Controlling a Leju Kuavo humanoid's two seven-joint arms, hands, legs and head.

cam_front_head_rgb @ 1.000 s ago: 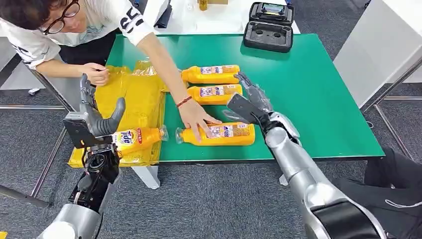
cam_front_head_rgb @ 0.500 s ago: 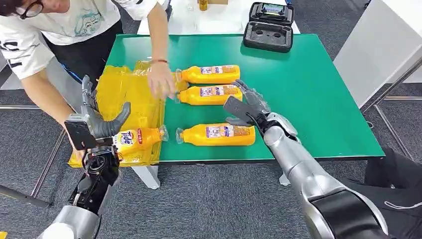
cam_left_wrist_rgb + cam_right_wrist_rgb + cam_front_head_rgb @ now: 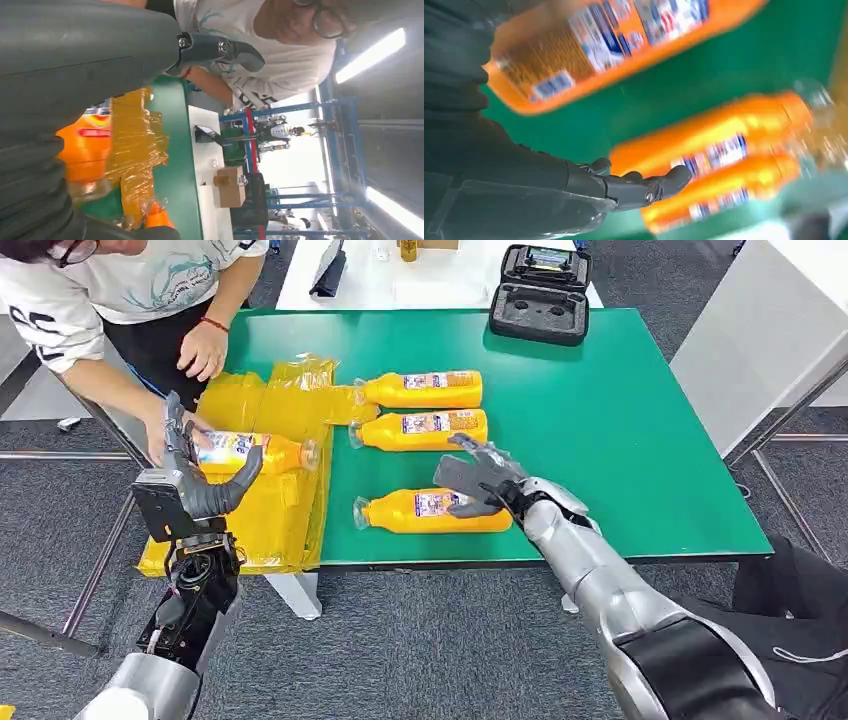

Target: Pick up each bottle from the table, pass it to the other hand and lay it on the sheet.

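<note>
Head view, left to right. Left hand (image 3: 205, 485): fingers spread, empty, beside sheet (image 3: 262, 495); one bottle (image 3: 255, 452) is held up there by a person's hand (image 3: 165, 430). Right hand (image 3: 478, 478): spread above nearest bottle (image 3: 435, 511) on table (image 3: 620, 420), not yet grasping. Step: pick-up. Next, I judge: lower, close around its body.

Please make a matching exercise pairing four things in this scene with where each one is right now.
Things:
1. right hand
2. left hand
3. black case
4. yellow sheet

Places:
A. far edge of the green table
B. over the nearest bottle on the green table
C. spread over the table's left end, hanging off its corner
D. raised beside a bottle that a person's hand holds over the sheet

Pairs: 1-B, 2-D, 3-A, 4-C
</note>
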